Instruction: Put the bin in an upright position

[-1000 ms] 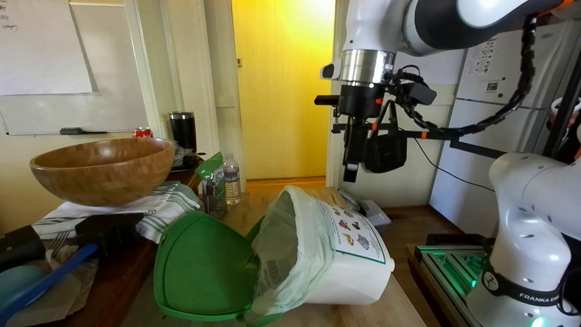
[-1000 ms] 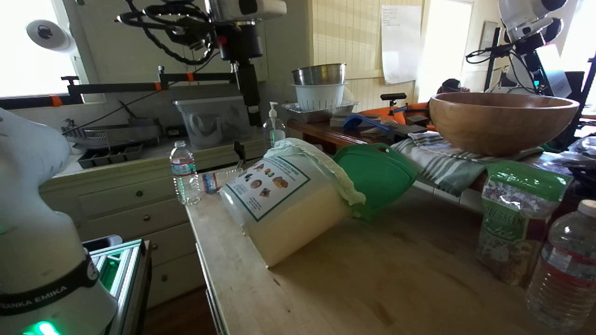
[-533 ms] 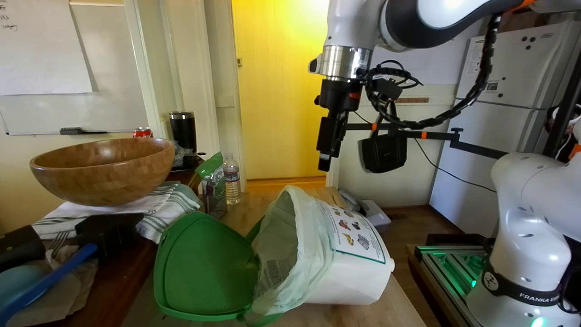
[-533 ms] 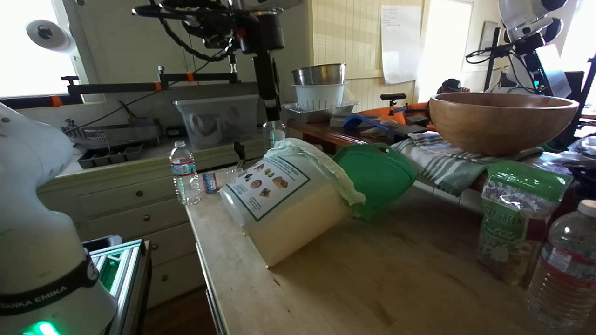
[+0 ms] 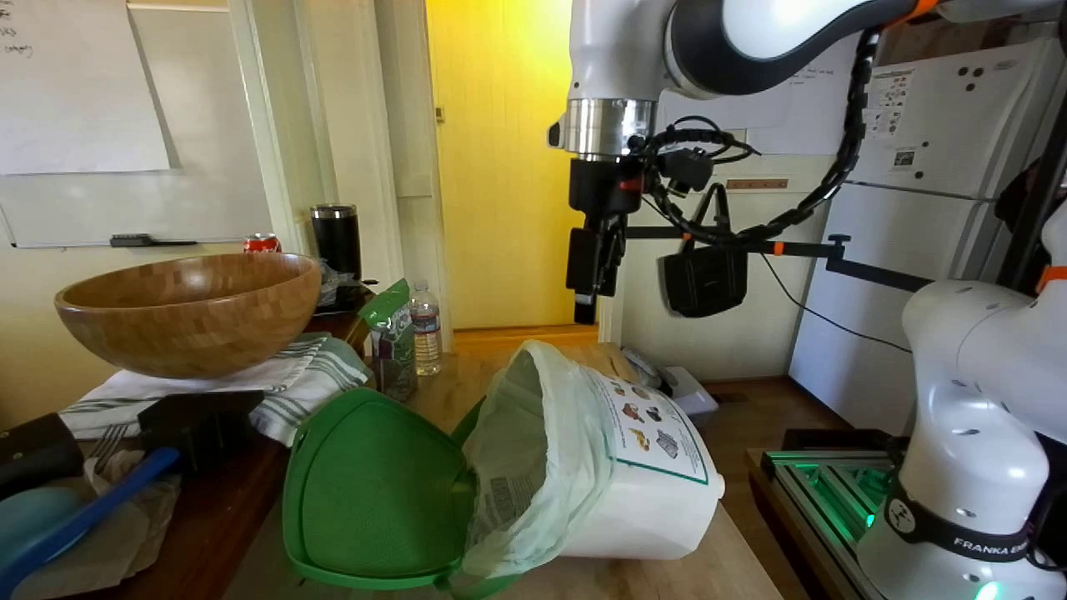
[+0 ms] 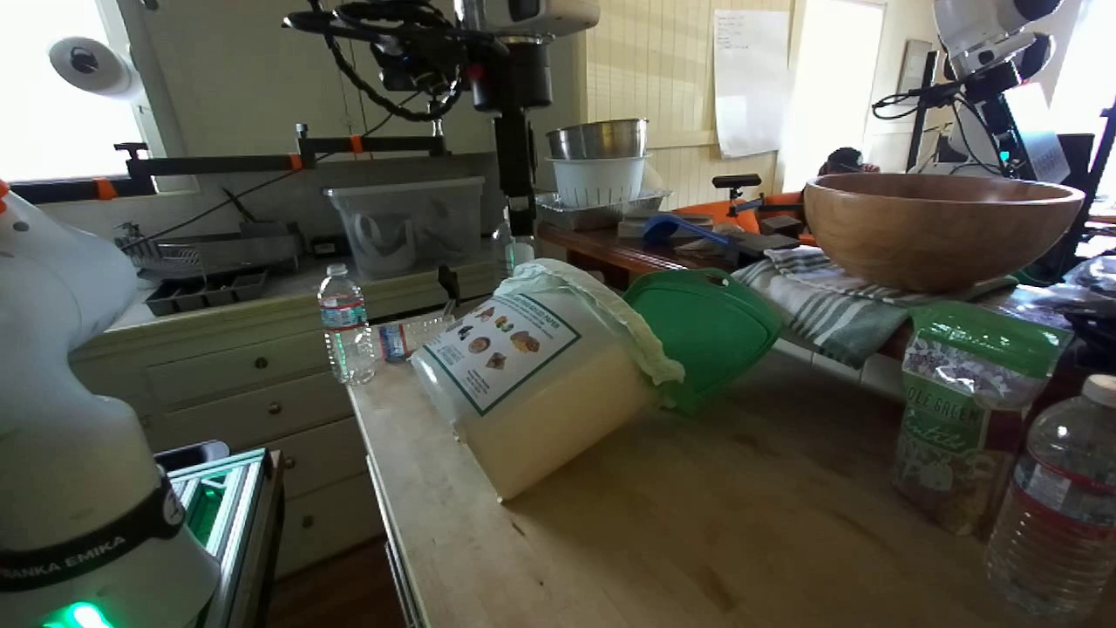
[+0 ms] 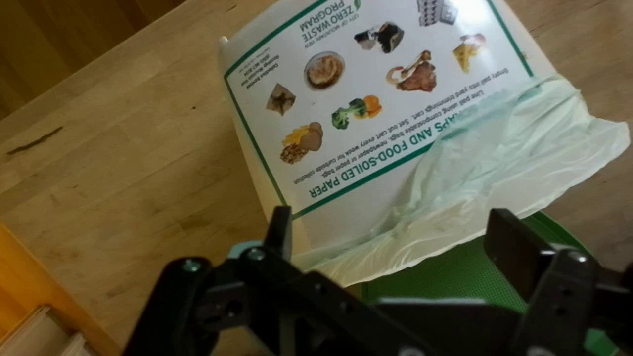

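The white bin [image 5: 642, 508] lies on its side on the wooden table, also in an exterior view [image 6: 558, 401]. Its mouth, with the pale bag liner [image 5: 567, 467], faces the green lid [image 5: 375, 492], which hangs open on the table side. The printed label faces upward in the wrist view, where the bin [image 7: 346, 133] fills the upper middle. My gripper [image 5: 585, 310] points down above the bin, apart from it, also in an exterior view [image 6: 521, 222]. In the wrist view my gripper [image 7: 388, 222] is open and empty, its fingers spread over the liner rim and lid [image 7: 440, 277].
A wooden bowl [image 5: 192, 317] stands on a striped towel [image 6: 837, 305] beyond the lid side. A green bag [image 6: 968, 427] and a water bottle [image 6: 1055, 506] stand on the table. Another bottle [image 6: 345, 327] stands and one [image 6: 414, 336] lies near the bin's base.
My gripper has moved sideways over the bin toward its mouth, and in the last half second a little lower. The bin and lid have not moved.
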Controlling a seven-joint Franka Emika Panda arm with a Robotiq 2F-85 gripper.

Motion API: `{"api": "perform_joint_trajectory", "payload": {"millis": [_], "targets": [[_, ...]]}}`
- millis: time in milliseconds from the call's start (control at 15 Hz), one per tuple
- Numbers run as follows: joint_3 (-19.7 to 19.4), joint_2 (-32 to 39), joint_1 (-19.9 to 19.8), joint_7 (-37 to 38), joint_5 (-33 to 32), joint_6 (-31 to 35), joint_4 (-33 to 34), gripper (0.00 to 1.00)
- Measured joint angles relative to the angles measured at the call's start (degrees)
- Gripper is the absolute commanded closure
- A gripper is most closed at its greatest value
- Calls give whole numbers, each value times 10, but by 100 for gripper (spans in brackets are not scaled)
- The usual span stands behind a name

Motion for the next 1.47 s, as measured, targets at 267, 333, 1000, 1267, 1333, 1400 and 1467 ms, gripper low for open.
{"api": "perform_joint_trajectory", "payload": {"millis": [267,333,1000,1267,1333,1400,1467], "targets": [[-3,9,-3,93,17,13,0,0],[-3,14,-5,117,24,20,0,0],[-3,90,-11,253,41,44,34,0],[-3,130,-8,268,40,44,58,0],[-3,140,-7,272,40,43,64,0],[-3,149,-7,275,40,42,69,0],[-3,157,-6,278,40,41,74,0]]}}
